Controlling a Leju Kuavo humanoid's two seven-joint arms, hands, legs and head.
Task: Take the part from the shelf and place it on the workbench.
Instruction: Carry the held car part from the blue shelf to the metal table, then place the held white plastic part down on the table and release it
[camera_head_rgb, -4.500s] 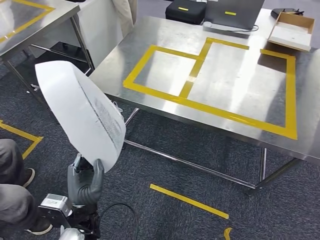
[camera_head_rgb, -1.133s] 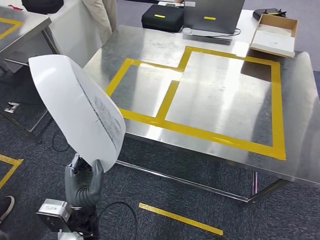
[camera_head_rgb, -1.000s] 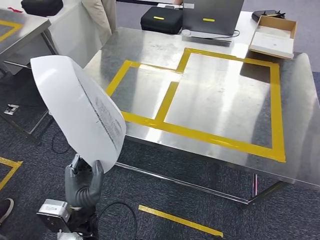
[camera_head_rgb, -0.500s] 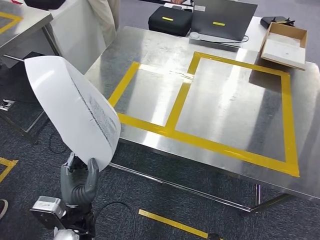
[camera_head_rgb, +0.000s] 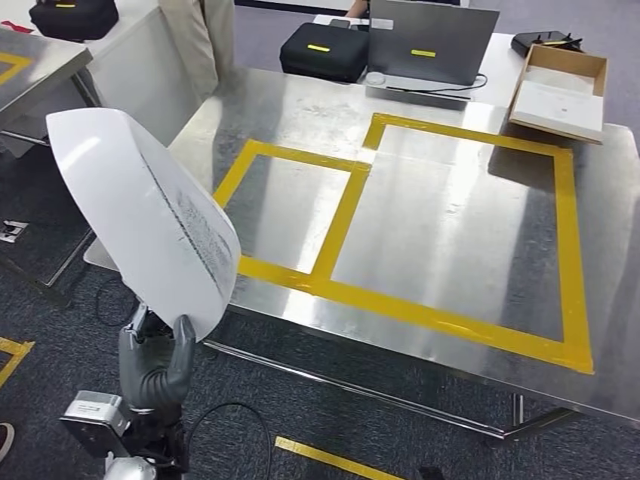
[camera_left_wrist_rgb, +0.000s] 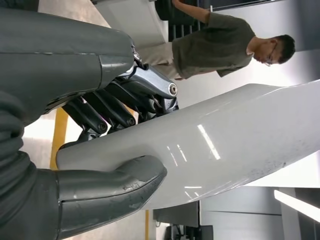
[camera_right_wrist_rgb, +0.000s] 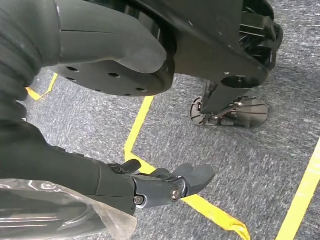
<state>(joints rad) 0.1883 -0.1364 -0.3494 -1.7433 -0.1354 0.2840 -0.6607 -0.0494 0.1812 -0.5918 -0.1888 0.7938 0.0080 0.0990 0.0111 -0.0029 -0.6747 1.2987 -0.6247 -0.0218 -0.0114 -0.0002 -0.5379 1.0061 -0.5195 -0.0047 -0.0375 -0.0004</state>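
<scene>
Left hand (camera_head_rgb: 155, 362) gripping white part (camera_head_rgb: 143, 215), long axis rising up-left from hand; thumb-and-fingers pinch (camera_left_wrist_rgb: 113, 192) clear from wrist. Right hand (camera_right_wrist_rgb: 166, 186) loosely extended, holding nothing.

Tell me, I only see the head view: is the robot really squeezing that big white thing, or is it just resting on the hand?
Observer: It is held. In the left wrist view the left hand has its thumb under the white part and dark fingers on the other side.
Operator: Where is the other hand?
Observer: The right hand hangs above the grey carpet, holding nothing.
Operator: What is below it?
Observer: A strip of yellow floor tape runs beneath its fingers.
</scene>
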